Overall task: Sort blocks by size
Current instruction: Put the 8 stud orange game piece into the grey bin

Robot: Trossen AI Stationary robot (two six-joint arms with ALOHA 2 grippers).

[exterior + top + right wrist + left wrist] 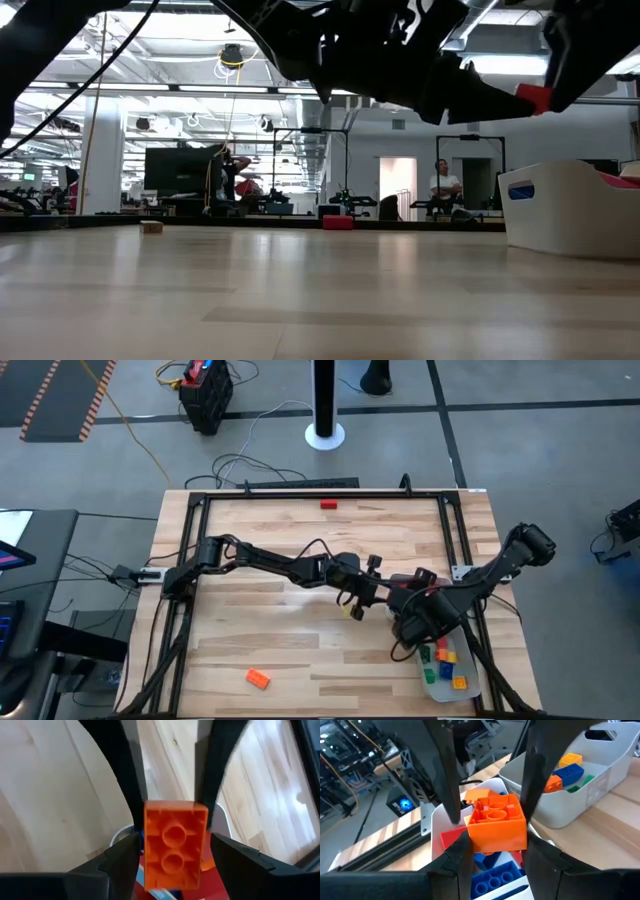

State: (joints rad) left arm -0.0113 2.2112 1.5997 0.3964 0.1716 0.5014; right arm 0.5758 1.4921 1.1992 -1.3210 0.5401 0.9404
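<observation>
Both grippers meet at one orange block (pixel 497 822) above the table's right middle, its hollow underside facing up. My left gripper (pixel 372 586) reaches in level from the left and is shut on it. My right gripper (pixel 405 612) slants down from the right. It is open, its fingers (pixel 131 851) standing beside the block's long sides (pixel 175 845). Under them lies a white tray (pixel 436 815) of red, blue and orange blocks. A second tray (pixel 455 672) holds several mixed blocks. My left gripper pinches the orange block's two long sides (pixel 472 840) between its two fingers. It comes level from the table's left, with the fingers lying along the block. The block is level with its underside up, lifted clear above the white tray.
A loose orange block (pixel 258 678) lies near the front left. A red block (pixel 328 504) sits by the far edge. The low view also shows a small tan block (pixel 151 227) far off. A dark frame (pixel 190 540) runs around the tabletop.
</observation>
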